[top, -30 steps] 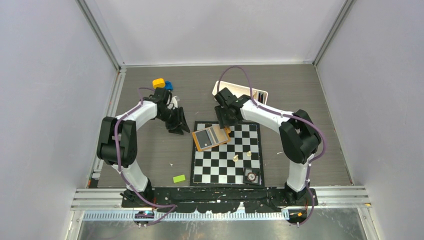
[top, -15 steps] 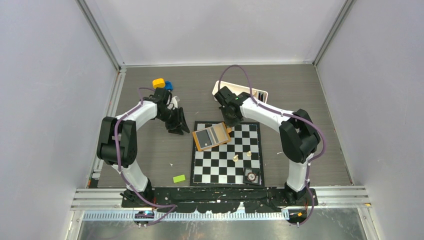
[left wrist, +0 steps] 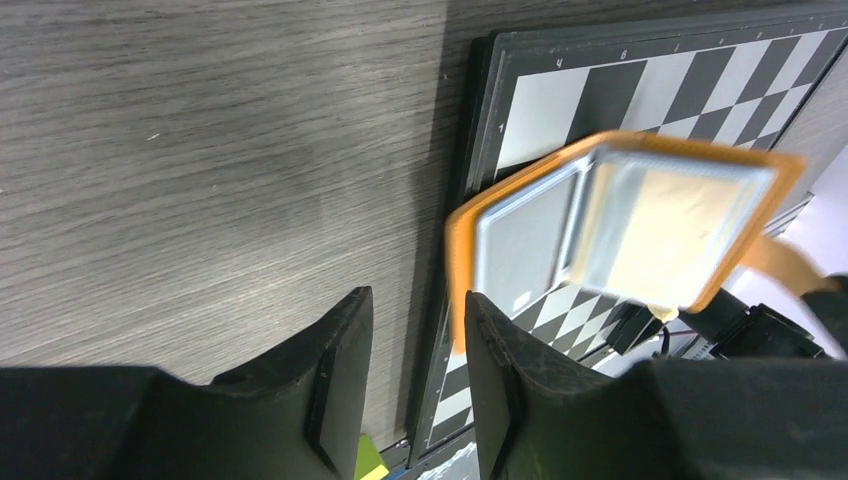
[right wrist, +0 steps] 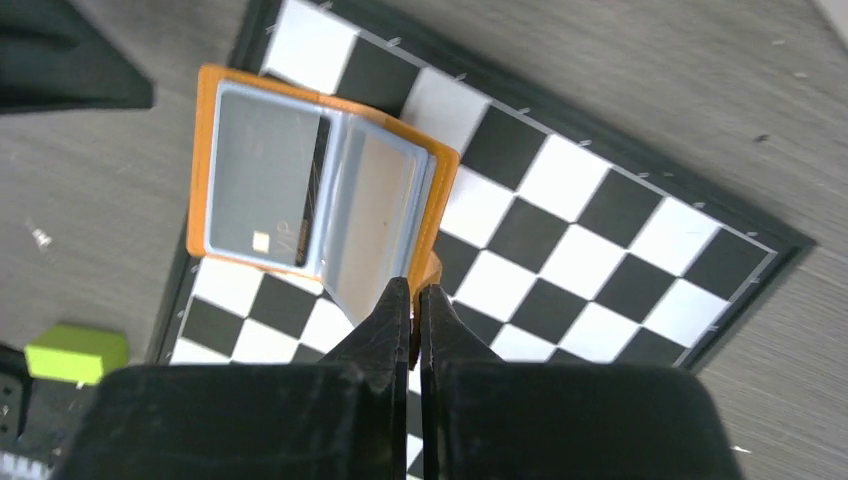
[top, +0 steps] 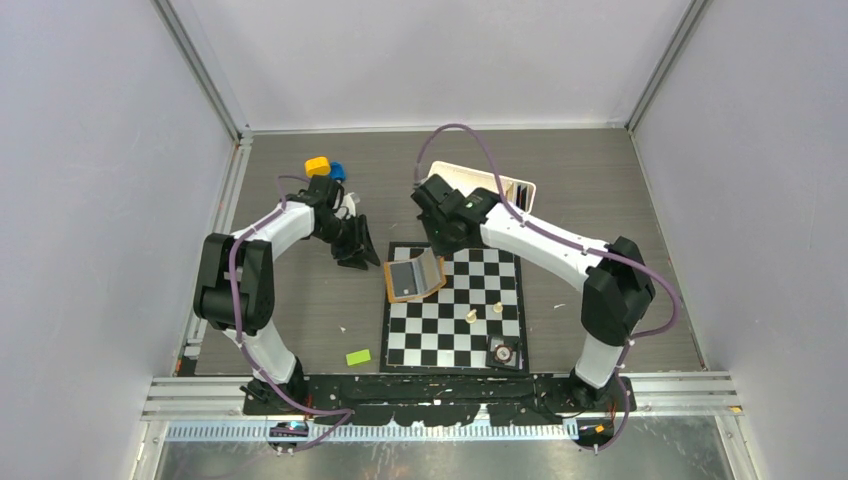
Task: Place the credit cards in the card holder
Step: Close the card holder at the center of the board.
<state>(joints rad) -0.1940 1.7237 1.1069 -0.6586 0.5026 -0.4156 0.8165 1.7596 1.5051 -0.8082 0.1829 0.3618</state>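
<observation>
From the top external view, the card holder (top: 413,277) lies open across the far-left corner of the chessboard (top: 470,310), around the middle of the desk (top: 640,200). Its right leaf is tipped up under the right tool (top: 440,248). The left tool (top: 352,255) hangs over bare desk just left of the board, touching nothing. Only one arm has the holder, so a pull on the raised leaf could drag the whole wallet off the board instead of closing it.

In the left wrist view, the left tool (left wrist: 418,300) has its jaws partly apart and empty. The card holder (left wrist: 620,225) appears tilted and blurred, with its strap (left wrist: 790,265) running off toward the other arm. The left leaf is unpinned, so it may well swing or slide.

In the right wrist view, the right tool (right wrist: 412,290) is pinched together on the orange tab at the edge of the card holder (right wrist: 320,190). A pale card (right wrist: 265,190) sits behind the left window. Whether the cream tone behind the right window is the second card cannot be told. The grip is on a thin tab, which could slip out, and folding the leaf fast could work a loose card out of its pocket.
</observation>
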